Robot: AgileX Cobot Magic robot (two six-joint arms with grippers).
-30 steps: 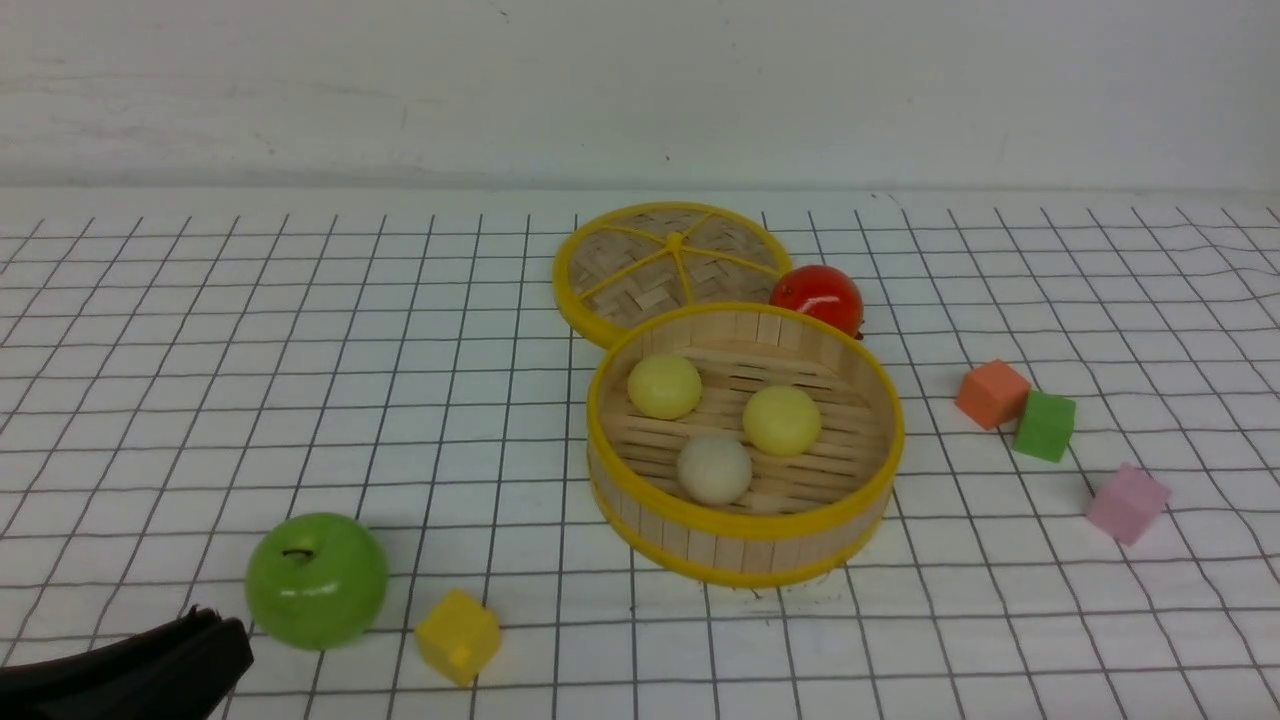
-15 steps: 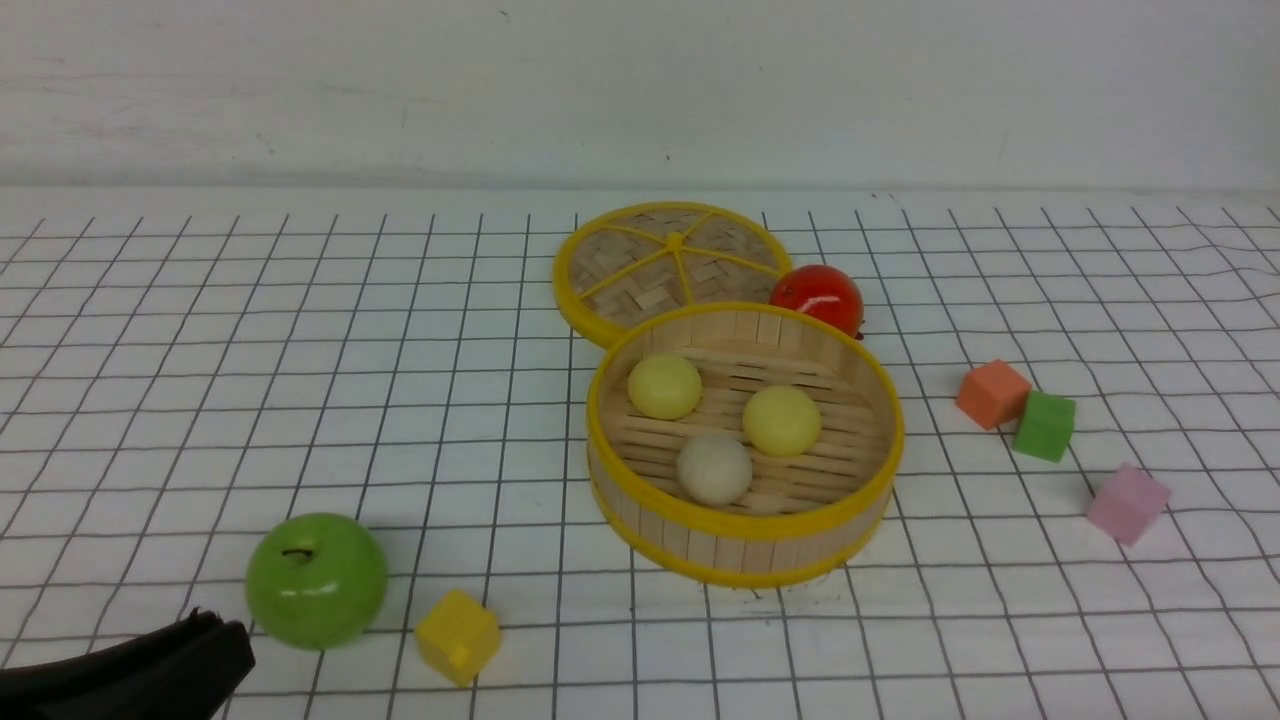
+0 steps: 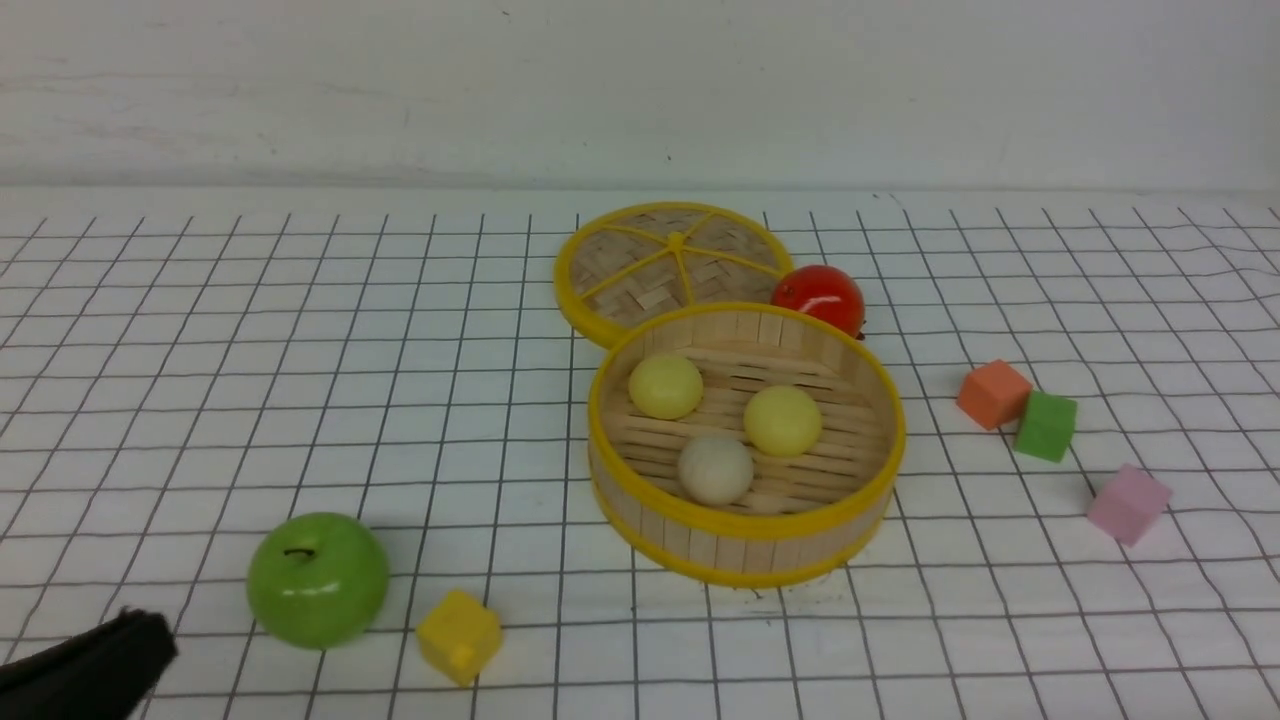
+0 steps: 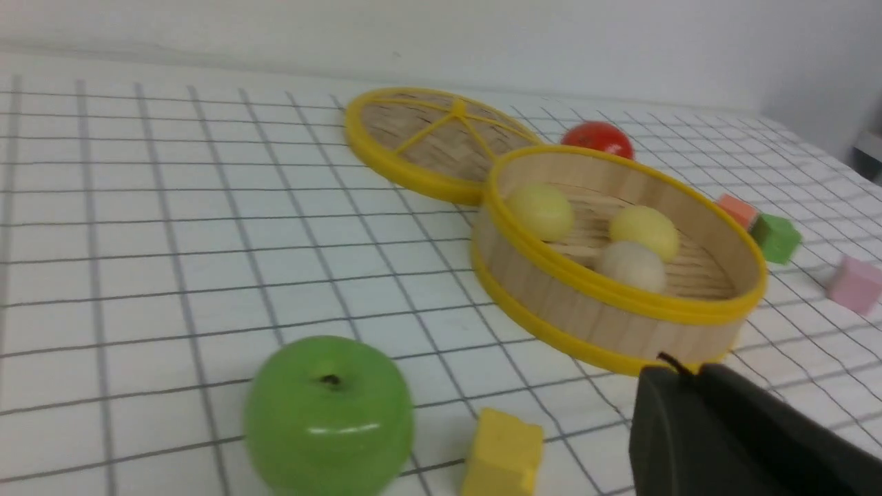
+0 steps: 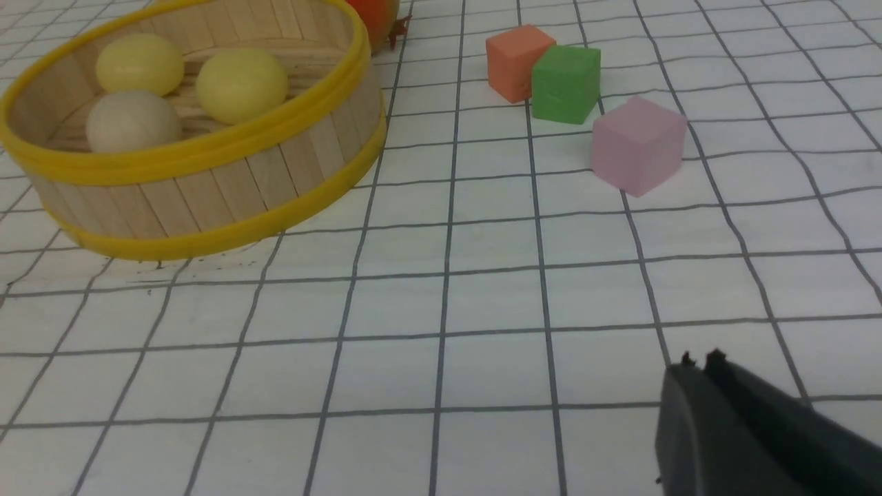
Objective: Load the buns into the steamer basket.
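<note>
Resting inside the steamer basket [image 3: 745, 525] — three buns [image 3: 782, 420].

Front cam faces fwd; wrist cams low (all share steamer basket [image 3: 745, 520]).

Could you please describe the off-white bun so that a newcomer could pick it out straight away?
Find the steamer basket, the round bamboo tub with yellow rims near the middle of the table. Three small matte balls lie on its slatted floor. The off-white bun is the one nearest the robot, and the only beige one; the other two are pale yellow.
</note>
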